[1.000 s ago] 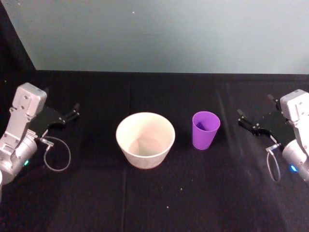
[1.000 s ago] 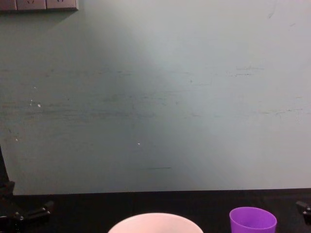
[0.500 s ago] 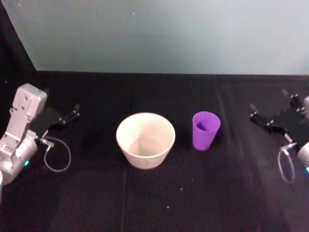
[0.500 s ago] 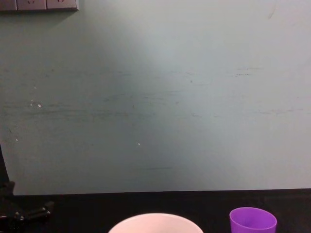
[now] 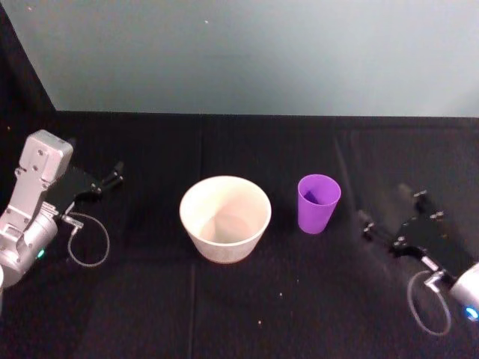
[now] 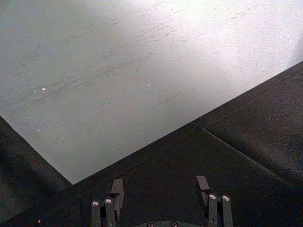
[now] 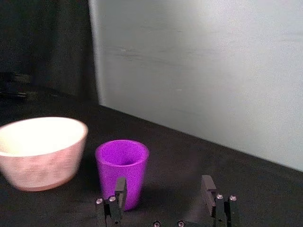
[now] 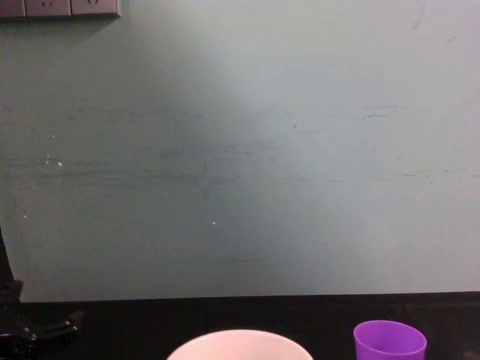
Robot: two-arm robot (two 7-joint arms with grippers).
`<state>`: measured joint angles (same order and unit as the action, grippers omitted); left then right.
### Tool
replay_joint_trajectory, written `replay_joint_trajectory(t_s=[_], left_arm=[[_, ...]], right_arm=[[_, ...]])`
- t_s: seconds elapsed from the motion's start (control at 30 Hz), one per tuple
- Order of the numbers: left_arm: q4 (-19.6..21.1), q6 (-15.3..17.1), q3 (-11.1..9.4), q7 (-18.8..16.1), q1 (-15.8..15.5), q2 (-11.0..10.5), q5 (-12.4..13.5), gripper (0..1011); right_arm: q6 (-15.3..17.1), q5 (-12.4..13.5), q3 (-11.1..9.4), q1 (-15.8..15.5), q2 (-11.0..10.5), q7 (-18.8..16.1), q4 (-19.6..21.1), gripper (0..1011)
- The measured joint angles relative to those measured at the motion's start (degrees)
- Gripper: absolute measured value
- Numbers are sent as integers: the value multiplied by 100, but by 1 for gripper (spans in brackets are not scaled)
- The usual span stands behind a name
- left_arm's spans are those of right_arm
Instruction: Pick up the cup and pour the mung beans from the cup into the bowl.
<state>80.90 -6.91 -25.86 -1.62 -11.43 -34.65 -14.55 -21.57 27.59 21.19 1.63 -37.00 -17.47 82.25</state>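
Observation:
The purple cup stands upright on the black table, just right of the wide white bowl. My right gripper hovers to the right of the cup, open and holding nothing, clear of the cup. In the right wrist view the cup sits beyond the left fingertip of my right gripper, with the bowl farther off. The mung beans are hidden from view. My left gripper rests open at the table's left side, far from the bowl. The chest view catches the bowl rim and the cup top.
A pale wall rises behind the black tablecloth. A cable loop hangs by the left arm and another by the right arm. Small specks dot the cloth in front of the bowl.
My right arm has swung down and toward the table's front, and its gripper now points at the cup from the right. Cup, bowl and left arm have stayed put.

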Motion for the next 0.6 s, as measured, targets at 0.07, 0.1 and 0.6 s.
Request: replay_joint_trajectory(t_s=[0.07, 0.1, 0.6], left_arm=[[0, 0, 0, 0, 0, 0, 0, 1000], [0, 0, 0, 0, 0, 0, 0, 1000], [0, 0, 0, 0, 0, 0, 0, 1000]], right_arm=[[-61, 82, 65, 79, 83, -233, -153, 1003], [-97, 133, 124, 156, 157, -416, -289, 1003], [43, -42, 355, 719, 790, -887, -1076, 1003]])
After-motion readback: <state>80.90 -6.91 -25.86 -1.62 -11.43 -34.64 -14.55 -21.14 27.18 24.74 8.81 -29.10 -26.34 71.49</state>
